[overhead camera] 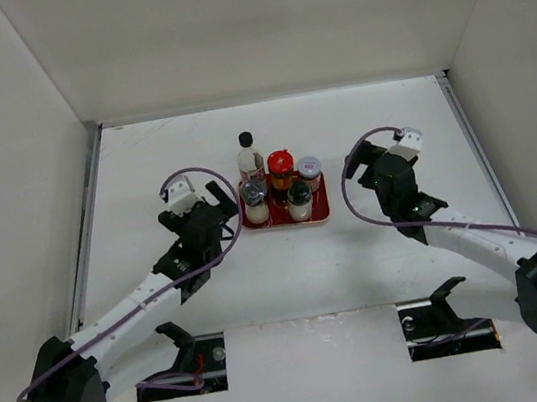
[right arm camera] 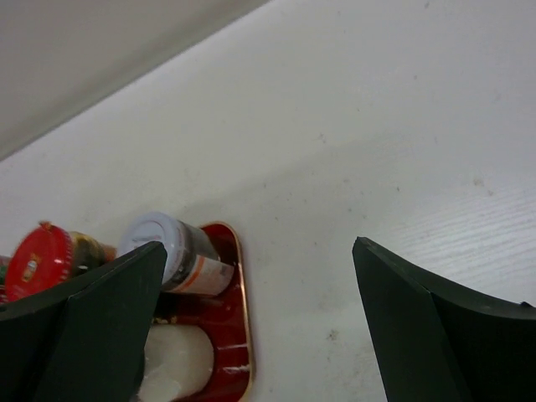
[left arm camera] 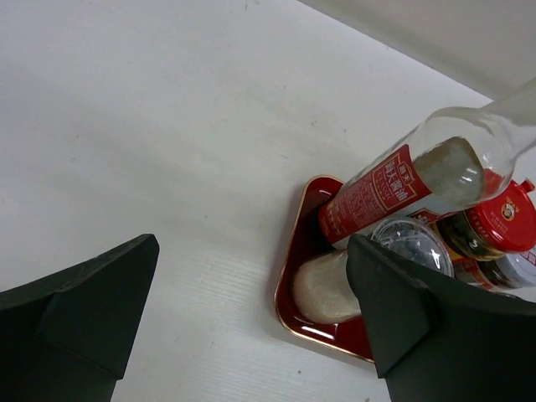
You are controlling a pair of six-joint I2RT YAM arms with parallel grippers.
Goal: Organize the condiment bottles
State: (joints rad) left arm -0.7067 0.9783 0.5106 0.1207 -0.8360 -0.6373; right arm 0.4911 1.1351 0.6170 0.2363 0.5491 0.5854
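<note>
**Five condiment containers stood upright, packed together on a red tray at mid-worktop.**

The tall bottle, a clear glass cylinder with a red label and a black cap, stood at the tray's far left corner, its long axis vertical and its cap up. Beside it were a red-lidded jar and a squat pale-lidded jar, with two dark-topped shakers in front holding pale contents. The tray was glossy, round-cornered and gold-rimmed. The left end effector hung just left of the tray, its matte black fingers spread wide and empty. The right end effector sat further off to the right, equally wide and empty.
</note>
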